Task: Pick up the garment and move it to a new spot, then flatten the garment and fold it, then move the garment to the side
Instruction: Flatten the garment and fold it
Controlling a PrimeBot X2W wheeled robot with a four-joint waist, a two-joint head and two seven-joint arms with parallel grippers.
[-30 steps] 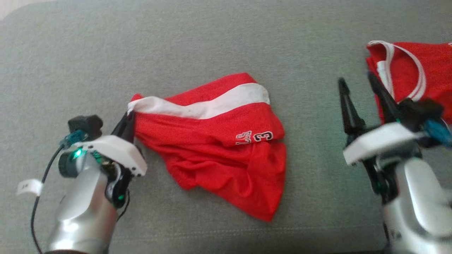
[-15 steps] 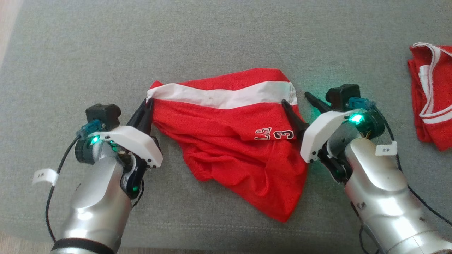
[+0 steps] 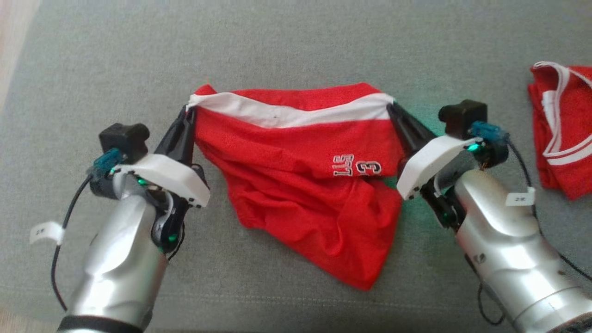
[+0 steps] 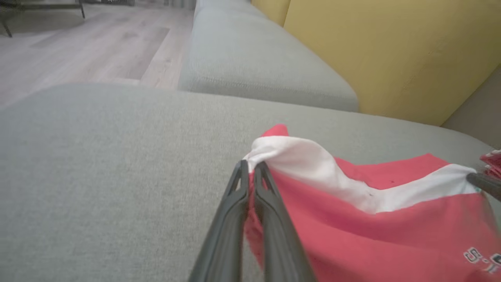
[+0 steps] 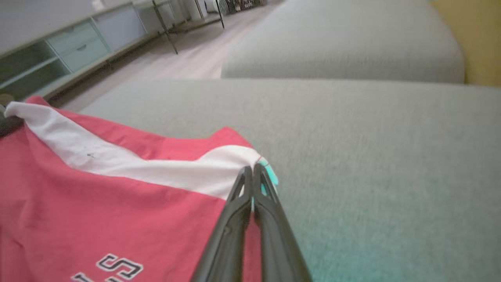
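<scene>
Grey cushion (image 3: 296,41): red garment (image 3: 300,194), red jersey (image 3: 566,134)

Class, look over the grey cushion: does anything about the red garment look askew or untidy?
The red garment is askew: its white band is gripped at each end by the left gripper and right gripper, while the rest lies bunched and wrinkled, trailing to a point at lower right.

two red garments (image 3: 296,194) (image 3: 566,134), two robot arms (image 3: 118,273) (image 3: 508,249), one sofa (image 3: 296,41)

Our head cam looks straight down on the grey cushion (image 3: 296,46). Our wrist cams sit low and close, left and right, facing far; all three share the garment (image 3: 300,185).
</scene>
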